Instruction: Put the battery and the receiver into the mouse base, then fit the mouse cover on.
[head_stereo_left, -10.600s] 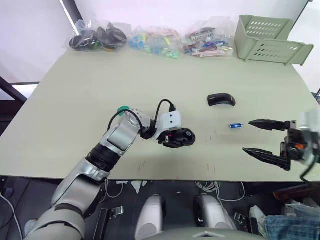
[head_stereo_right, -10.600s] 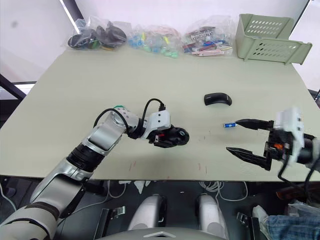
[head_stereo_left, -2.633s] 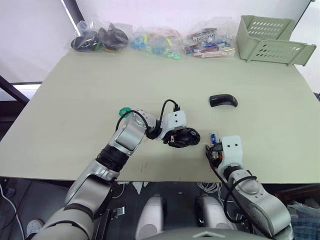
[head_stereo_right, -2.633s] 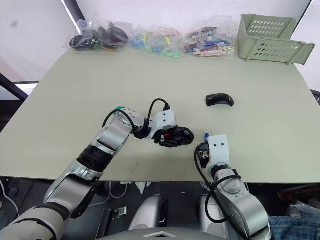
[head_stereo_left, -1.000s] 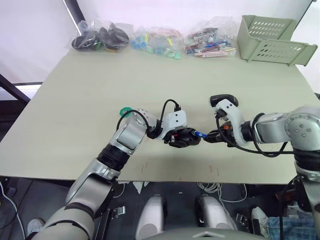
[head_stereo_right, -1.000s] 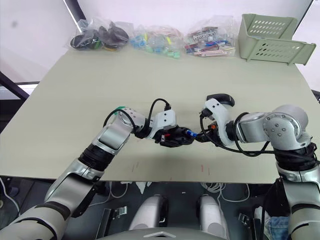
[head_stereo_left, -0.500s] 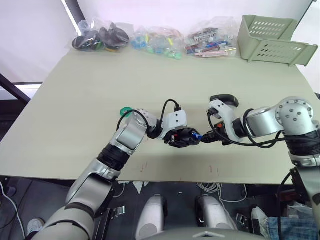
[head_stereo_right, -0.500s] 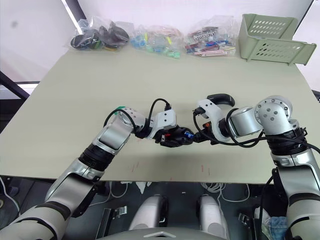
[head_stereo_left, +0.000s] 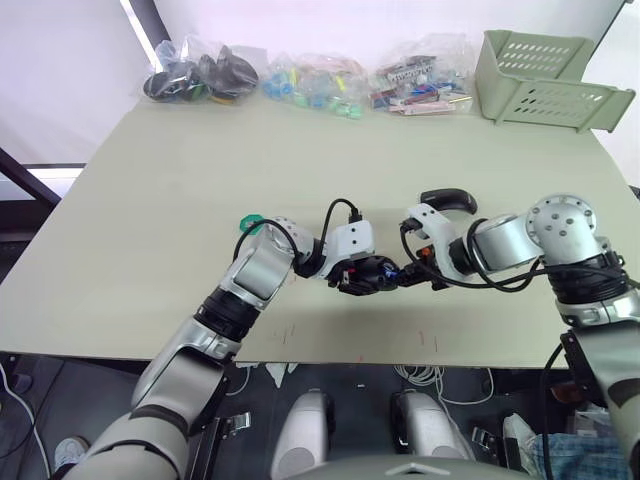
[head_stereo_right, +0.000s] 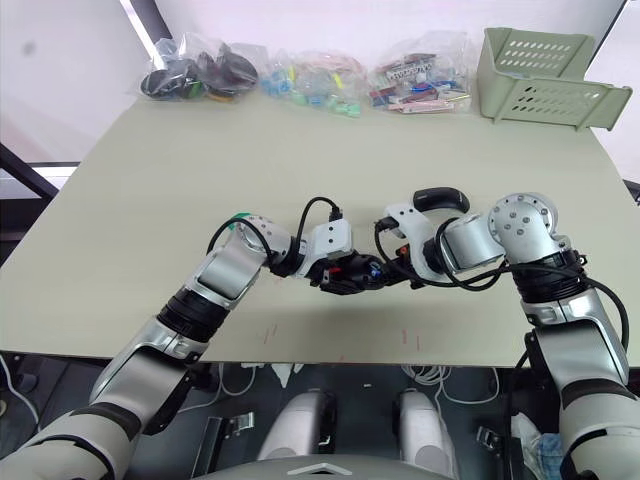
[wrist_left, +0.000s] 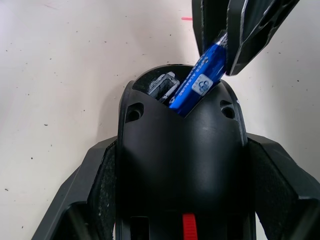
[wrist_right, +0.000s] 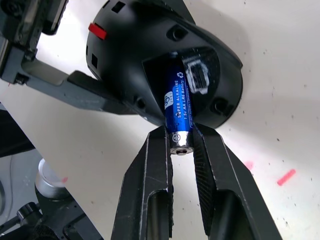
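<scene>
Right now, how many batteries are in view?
1. The battery is pinched at its end by the right pincer, its other end angled into the hollow of the mouse base, which the left pincer holds. The far bags may hide more.

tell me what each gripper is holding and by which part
Right gripper pinches the battery at its near end; left gripper clamps the mouse base by its sides.

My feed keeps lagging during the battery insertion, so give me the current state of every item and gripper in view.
battery: front end in the base's hollow, rear end clamped by the right gripper, not seated.
mouse base: held by the left gripper, hollow open, uncovered.
mouse cover: lying on the table, not fitted.
left gripper: shut on the mouse base.
right gripper: shut on the battery.
green basket: on its side at the table's far right.
</scene>
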